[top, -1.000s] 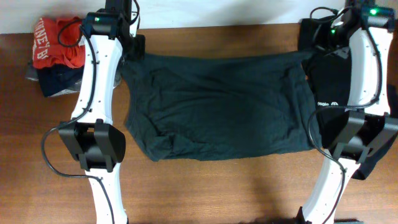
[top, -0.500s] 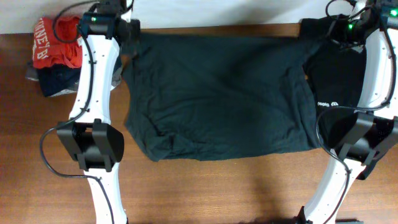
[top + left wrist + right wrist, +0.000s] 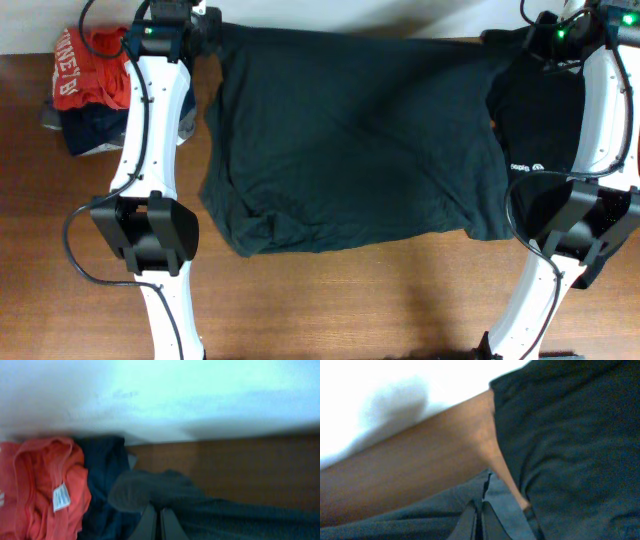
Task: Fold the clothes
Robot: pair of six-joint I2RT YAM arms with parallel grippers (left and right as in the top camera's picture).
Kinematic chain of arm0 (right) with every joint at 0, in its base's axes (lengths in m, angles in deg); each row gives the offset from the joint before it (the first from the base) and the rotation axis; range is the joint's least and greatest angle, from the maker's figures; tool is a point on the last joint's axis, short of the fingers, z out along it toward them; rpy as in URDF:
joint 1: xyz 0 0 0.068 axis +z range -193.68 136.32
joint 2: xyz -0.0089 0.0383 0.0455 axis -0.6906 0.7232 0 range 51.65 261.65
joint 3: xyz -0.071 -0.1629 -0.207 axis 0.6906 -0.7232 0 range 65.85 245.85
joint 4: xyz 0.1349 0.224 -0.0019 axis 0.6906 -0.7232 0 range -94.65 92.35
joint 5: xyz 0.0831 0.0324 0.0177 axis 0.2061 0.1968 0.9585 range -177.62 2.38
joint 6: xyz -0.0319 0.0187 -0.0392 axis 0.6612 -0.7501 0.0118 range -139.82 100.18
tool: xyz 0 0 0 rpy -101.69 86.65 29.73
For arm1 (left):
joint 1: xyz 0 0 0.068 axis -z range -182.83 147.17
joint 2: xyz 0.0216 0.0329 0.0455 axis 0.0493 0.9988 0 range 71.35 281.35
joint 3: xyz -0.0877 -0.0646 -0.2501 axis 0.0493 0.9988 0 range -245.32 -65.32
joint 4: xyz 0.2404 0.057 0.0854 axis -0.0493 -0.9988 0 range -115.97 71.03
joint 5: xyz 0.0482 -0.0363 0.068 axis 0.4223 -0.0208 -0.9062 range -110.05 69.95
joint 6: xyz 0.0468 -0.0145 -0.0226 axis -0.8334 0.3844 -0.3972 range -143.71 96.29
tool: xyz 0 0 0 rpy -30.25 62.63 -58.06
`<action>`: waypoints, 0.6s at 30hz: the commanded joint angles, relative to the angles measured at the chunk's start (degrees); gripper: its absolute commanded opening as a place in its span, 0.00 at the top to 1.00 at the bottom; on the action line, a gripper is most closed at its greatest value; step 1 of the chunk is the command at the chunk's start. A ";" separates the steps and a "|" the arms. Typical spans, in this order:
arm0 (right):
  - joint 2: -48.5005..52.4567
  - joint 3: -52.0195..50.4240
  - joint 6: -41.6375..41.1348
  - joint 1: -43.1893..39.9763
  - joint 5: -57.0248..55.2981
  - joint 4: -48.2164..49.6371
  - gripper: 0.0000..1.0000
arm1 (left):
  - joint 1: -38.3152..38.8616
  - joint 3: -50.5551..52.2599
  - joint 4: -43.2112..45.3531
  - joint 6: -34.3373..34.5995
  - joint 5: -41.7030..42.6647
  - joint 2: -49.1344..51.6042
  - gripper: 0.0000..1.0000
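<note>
Dark T-shirt [image 3: 350, 140] lies spread on table [image 3: 330, 300], far edge lifted. Left gripper [image 3: 160, 521] and right gripper [image 3: 481, 517] each clenched on a far corner. No fold visible; folding judged ahead. Red-navy pile [image 3: 90, 85] left, black logo shirt [image 3: 540, 130] right.

looks like a robotics lab bench; white robot arms [image 3: 150, 130] at a wooden table [image 3: 350, 300], plain white wall [image 3: 400, 12] behind

black t-shirt [image 3: 350, 140], red garment [image 3: 108, 78]
</note>
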 commanded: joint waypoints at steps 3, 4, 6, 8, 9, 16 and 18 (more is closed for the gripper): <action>-0.96 0.66 0.96 -0.94 -3.32 -4.37 0.96 | -1.51 -1.40 -5.62 -1.25 -3.67 -1.53 0.99; -0.96 0.66 1.07 -0.94 -3.63 -5.25 0.96 | -1.31 -1.40 -7.39 -1.27 -3.69 -1.53 0.99; -0.96 0.66 1.53 -0.98 -4.04 -6.88 0.96 | -1.07 -1.40 -10.60 -1.25 -3.69 -1.53 0.99; -0.96 0.66 1.68 -1.25 -4.74 -8.79 0.96 | -0.83 -1.40 -13.90 -1.22 -3.65 -1.53 0.99; -0.96 0.66 1.68 -1.36 -5.31 -9.73 0.96 | -0.72 -1.40 -15.52 -1.22 -3.56 -1.53 0.99; -0.87 0.66 1.97 -3.06 -6.62 -14.71 0.96 | 0.09 0.39 -24.13 -1.18 -1.33 -1.40 0.99; -0.81 0.63 2.60 -3.45 -6.64 -15.85 0.96 | 0.07 1.68 -24.48 -1.22 0.31 -1.40 0.99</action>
